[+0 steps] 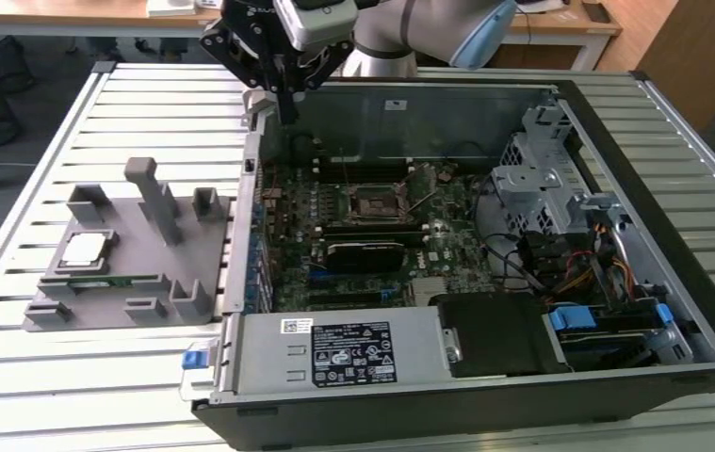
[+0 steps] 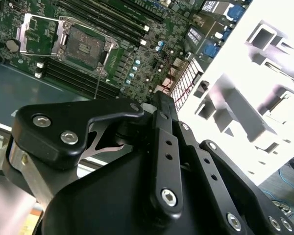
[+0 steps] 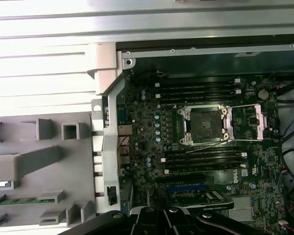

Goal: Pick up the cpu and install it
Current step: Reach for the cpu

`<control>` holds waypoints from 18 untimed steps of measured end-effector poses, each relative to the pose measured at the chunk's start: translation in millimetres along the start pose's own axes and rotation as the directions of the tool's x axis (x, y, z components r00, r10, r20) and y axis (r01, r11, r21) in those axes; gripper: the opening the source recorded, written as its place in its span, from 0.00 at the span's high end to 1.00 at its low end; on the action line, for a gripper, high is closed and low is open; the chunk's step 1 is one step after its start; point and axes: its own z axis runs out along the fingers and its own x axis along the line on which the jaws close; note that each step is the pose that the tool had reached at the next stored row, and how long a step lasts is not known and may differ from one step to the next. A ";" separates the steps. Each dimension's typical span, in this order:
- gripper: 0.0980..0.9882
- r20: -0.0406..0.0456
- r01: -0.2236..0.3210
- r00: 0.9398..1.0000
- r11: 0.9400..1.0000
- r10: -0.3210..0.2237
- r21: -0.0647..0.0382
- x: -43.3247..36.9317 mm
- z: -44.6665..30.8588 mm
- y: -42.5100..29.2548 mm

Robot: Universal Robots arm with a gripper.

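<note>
the tool (image 1: 288, 104) hangs at the back of the scene in the exterior view, over the rear corner of the open computer case (image 1: 699, 311), well apart from the cpu (image 1: 85, 250). its tips come together in one narrow dark point, so it looks closed, with nothing between them. in the second wrist view the black links of the tool (image 2: 154, 100) meet in front of the motherboard. the cpu lies flat, silver top up, in a pocket of the grey holder (image 1: 156, 202) that sits on the slatted metal bench (image 1: 30, 377) to the exterior view's left of the case. a green memory stick (image 1: 105, 281) lies in the same holder just beside the cpu. inside the case the black socket (image 1: 370, 202) on the motherboard stands open in both wrist views, its metal plate (image 3: 246, 122) flipped to one side and the square seat (image 3: 206, 125) bare.
</note>
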 end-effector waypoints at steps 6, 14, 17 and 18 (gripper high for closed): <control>0.99 0.000 0.000 1.000 1.000 0.000 0.000 5.2 0.0 -0.4; 0.99 0.000 0.000 1.000 1.000 0.000 0.000 11.6 0.0 -0.9; 0.99 0.000 0.000 1.000 1.000 0.000 0.000 13.7 0.1 -1.0; 0.99 0.000 0.000 1.000 1.000 0.000 0.000 14.3 0.0 -1.1</control>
